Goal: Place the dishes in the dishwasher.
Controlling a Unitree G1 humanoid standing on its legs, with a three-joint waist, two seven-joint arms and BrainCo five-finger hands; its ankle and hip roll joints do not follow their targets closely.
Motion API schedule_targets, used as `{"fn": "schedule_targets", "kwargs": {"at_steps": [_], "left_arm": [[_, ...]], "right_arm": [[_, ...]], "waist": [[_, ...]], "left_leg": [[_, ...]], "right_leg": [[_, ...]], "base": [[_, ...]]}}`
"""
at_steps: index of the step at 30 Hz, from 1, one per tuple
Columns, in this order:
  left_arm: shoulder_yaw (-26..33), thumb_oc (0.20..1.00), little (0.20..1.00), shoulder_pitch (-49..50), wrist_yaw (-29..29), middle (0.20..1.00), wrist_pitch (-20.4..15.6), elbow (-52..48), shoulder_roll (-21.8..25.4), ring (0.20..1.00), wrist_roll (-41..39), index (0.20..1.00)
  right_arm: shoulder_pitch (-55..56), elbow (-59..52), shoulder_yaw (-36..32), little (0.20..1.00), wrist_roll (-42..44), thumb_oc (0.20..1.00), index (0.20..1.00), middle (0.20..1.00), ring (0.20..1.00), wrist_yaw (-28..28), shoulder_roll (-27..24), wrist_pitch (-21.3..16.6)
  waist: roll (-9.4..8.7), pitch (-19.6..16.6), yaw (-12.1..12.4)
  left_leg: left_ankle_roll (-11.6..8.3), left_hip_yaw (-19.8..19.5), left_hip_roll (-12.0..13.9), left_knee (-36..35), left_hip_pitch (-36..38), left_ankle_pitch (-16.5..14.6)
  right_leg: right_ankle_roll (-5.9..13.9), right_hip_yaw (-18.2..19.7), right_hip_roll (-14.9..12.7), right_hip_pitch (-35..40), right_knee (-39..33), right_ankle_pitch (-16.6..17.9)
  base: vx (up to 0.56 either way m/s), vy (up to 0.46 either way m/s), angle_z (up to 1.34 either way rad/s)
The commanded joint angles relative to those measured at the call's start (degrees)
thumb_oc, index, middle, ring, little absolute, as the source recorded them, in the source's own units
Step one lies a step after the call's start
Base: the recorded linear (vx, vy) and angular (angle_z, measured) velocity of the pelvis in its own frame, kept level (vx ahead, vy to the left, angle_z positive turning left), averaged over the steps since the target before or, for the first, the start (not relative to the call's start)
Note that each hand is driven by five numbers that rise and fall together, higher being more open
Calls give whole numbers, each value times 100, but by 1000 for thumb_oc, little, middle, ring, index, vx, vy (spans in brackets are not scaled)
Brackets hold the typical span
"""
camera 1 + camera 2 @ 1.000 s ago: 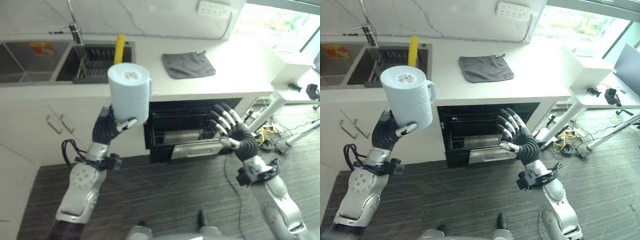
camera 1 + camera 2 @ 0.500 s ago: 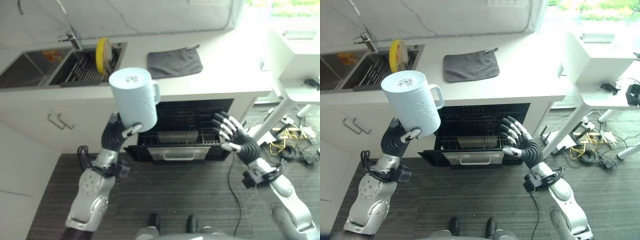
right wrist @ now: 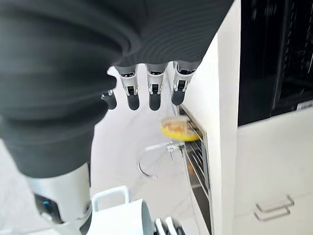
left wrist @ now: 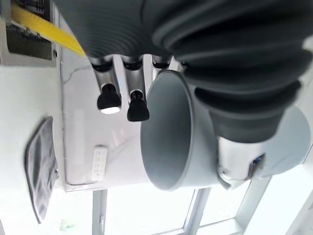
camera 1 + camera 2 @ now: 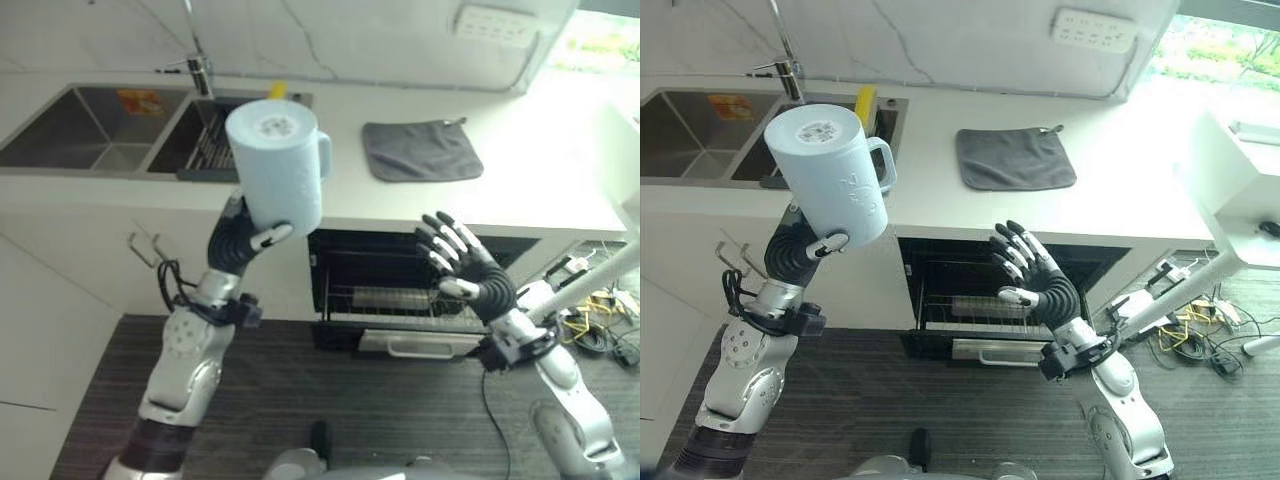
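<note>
A humanoid robot stands before an open dishwasher (image 5: pixel 1010 300), its left hand (image 5: pixel 243 236) raised high with the fingers wrapped around a pale blue mug (image 5: pixel 278 163), which it carries upside down, base toward the camera and handle pointing toward the robot's right. The mug sits in the air in front of the table (image 5: pixel 1120 215) edge, above and to the left of the dishwasher's dark mouth, well clear of its wire rack (image 5: pixel 390 300). The right hand (image 5: pixel 1040 283) hovers in front of the opening with fingers spread wide and holding nothing. On the table lies a folded grey cloth (image 5: pixel 1015 158); to the left a double sink (image 5: pixel 95 120) holds a drying rack with a yellow dish (image 5: pixel 867 103) standing in it beside the faucet (image 5: pixel 785 55).

The step in hand appears to be the carry: the mug is lifted but not yet loaded. The next move calls for swinging the left arm down and rightward to the rack, keeping the mug inverted, and setting it among the tines before the fingers let go.
</note>
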Motion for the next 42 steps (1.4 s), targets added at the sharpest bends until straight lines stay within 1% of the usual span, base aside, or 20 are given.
{"fn": "schedule_targets", "kwargs": {"at_steps": [1, 3, 4, 5, 6, 7, 9, 13, 15, 18, 20, 22, 23, 27, 29, 31, 33, 35, 39, 42], "left_arm": [[108, 200, 200, -50, 260, 200, -173, -366, 68, 200, 458, 200], [55, 200, 200, -110, 495, 200, -201, -297, 110, 200, 625, 200], [18, 200, 200, -124, 572, 200, -216, -270, 93, 200, 707, 200], [-44, 200, 200, -118, 586, 200, -232, -291, 69, 200, 811, 200], [-56, 200, 200, -113, 589, 200, -231, -302, 64, 200, 829, 200], [-143, 200, 200, -108, 623, 200, -210, -388, 59, 200, 981, 200], [-191, 200, 200, -88, 674, 200, -191, -450, 104, 200, 1025, 200], [-166, 200, 200, -47, 646, 200, -67, -512, 166, 200, 878, 200], [-146, 200, 200, 52, 630, 200, 27, -560, 162, 200, 665, 200], [-166, 200, 200, 178, 738, 200, 81, -542, 131, 200, 694, 200], [-181, 200, 200, 244, 877, 200, 83, -532, 144, 200, 799, 200], [-132, 200, 200, 423, 874, 200, 86, -469, 152, 200, 680, 200], [-117, 200, 200, 481, 809, 200, 69, -438, 151, 200, 583, 200], [-167, 200, 200, 535, 533, 200, 22, -210, 115, 200, 634, 200], [-321, 200, 200, 295, 806, 200, 36, 113, 152, 200, 1023, 200], [-319, 200, 200, 46, 935, 200, 186, 350, 217, 200, 1180, 200], [-352, 200, 200, -84, 1207, 200, 163, 503, 196, 200, 1605, 200], [-379, 200, 200, -189, 1551, 200, 167, 581, 195, 200, 1951, 200], [-607, 200, 200, -592, 2496, 200, 169, 926, 24, 200, 2475, 200], [-833, 200, 200, -813, 2987, 200, 225, 1077, -94, 200, 2769, 200]], "right_arm": [[-203, -105, -44, 1000, 278, 1000, 1000, 1000, 1000, 95, -15, -156], [-210, -64, -71, 1000, 330, 1000, 1000, 1000, 1000, 156, -23, -140], [-261, -74, -73, 1000, 442, 1000, 1000, 1000, 1000, 83, -26, -74], [-257, -117, -49, 1000, 447, 1000, 1000, 1000, 1000, -21, -2, -59], [-250, -133, -40, 1000, 445, 1000, 1000, 1000, 1000, -44, 1, -53], [-217, -213, 42, 1000, 417, 1000, 1000, 1000, 1000, -190, 32, -34], [-260, -229, 131, 1000, 442, 1000, 1000, 1000, 1000, -338, 44, -54], [-259, -223, 222, 1000, 332, 1000, 1000, 1000, 1000, -569, 58, -75], [-236, -296, 180, 1000, 259, 1000, 1000, 1000, 1000, -645, -3, -69], [-253, -305, 74, 1000, 323, 1000, 1000, 1000, 1000, -619, -63, -2], [-225, -339, 17, 1000, 359, 1000, 1000, 1000, 1000, -685, -133, 58], [-138, -304, -107, 1000, 272, 1000, 1000, 1000, 1000, -574, -264, 84], [-98, -313, -146, 1000, 278, 1000, 1000, 1000, 1000, -538, -306, 79], [-140, -185, -157, 1000, 97, 1000, 1000, 1000, 1000, -293, -457, -159], [-430, -44, -71, 1000, -23, 1000, 1000, 1000, 1000, -370, -593, -268], [-612, -21, -201, 1000, 117, 1000, 1000, 1000, 1000, -515, -617, -186], [-718, 28, -198, 1000, -18, 1000, 1000, 1000, 1000, -677, -515, -206], [-841, 55, -117, 1000, -199, 1000, 1000, 1000, 1000, -860, -406, -218], [-1263, 193, 168, 1000, -582, 1000, 1000, 1000, 1000, -1521, -160, -333], [-1518, 267, 321, 1000, -607, 1000, 1000, 1000, 1000, -1844, -98, -414]], "waist": [[-49, -318, 57], [-69, -307, 7], [-94, -281, -76], [-118, -281, -149], [-121, -285, -155], [-134, -310, -179], [-137, -313, -153], [-141, -365, -149], [-120, -401, -186], [-73, -349, -258], [-70, -304, -273], [-74, -264, -307], [-61, -267, -315], [73, -278, -368], [151, -350, -380], [181, -460, -384], [187, -499, -380], [177, -516, -352], [123, -558, -276], [73, -586, -227]], "left_leg": [[-474, -235, 322, -133, -126, 335], [-493, -172, 333, -133, -113, 281], [-503, -174, 355, -133, -51, 182], [-495, -194, 375, -133, 3, 90], [-493, -199, 377, -133, 9, 79], [-501, -232, 406, -133, 43, 15], [-536, -193, 483, -133, 75, -27], [-662, -94, 732, -133, 87, -29], [-785, 3, 926, -133, 104, 21], [-1022, 161, 1273, -133, 92, 277], [-1095, 223, 1358, -31, 94, 376], [-1060, 239, 1216, 435, -13, 216], [-1034, 227, 1169, 407, -21, 215], [-1024, 301, 1124, -85, 45, 484], [-990, 127, 1032, -133, 101, 346], [-1001, 128, 1011, -133, 137, 259], [-989, 144, 975, -133, 199, 208], [-955, 119, 925, -133, 244, 141], [-885, 162, 861, -133, 333, 27], [-843, 175, 829, -133, 364, -39]], "right_leg": [[127, -26, 171, 392, -961, 471], [137, -50, 223, 361, -1513, 561], [175, 163, 211, 208, -1936, 860], [228, 401, 198, 147, -2151, 1016], [235, 431, 197, 149, -2192, 1040], [280, 514, 141, 157, -2405, 1184], [312, 442, 88, 141, -2448, 1225], [344, 370, 235, 152, -2477, 956], [255, 353, 370, 167, -2477, 845], [34, 337, 613, 181, -2477, 765], [-33, 299, 695, 223, -2477, 761], [-108, 198, 694, 290, -2477, 777], [-103, 165, 690, 300, -2477, 779], [-72, 49, 694, 349, -2477, 744], [-57, 50, 670, 396, -2477, 698], [-2, -59, 576, 441, -2477, 691], [37, -109, 512, 482, -2477, 712], [58, -107, 472, 504, -2477, 716], [117, -144, 385, 571, -2477, 729], [141, -141, 346, 589, -2477, 729]], "base": [[100, 37, -14], [128, -76, -25], [202, -254, -16], [185, -246, -5], [209, -345, 31], [147, -275, 44], [161, -403, 39], [142, -418, 0], [153, -444, -1], [92, -392, -10], [50, -302, -16], [46, -193, -14], [33, -68, -3], [12, 39, 17], [7, 123, 29], [5, 133, -2], [27, 110, 4], [5, 87, 3], [-11, 69, 1], [-13, 42, 2]]}}
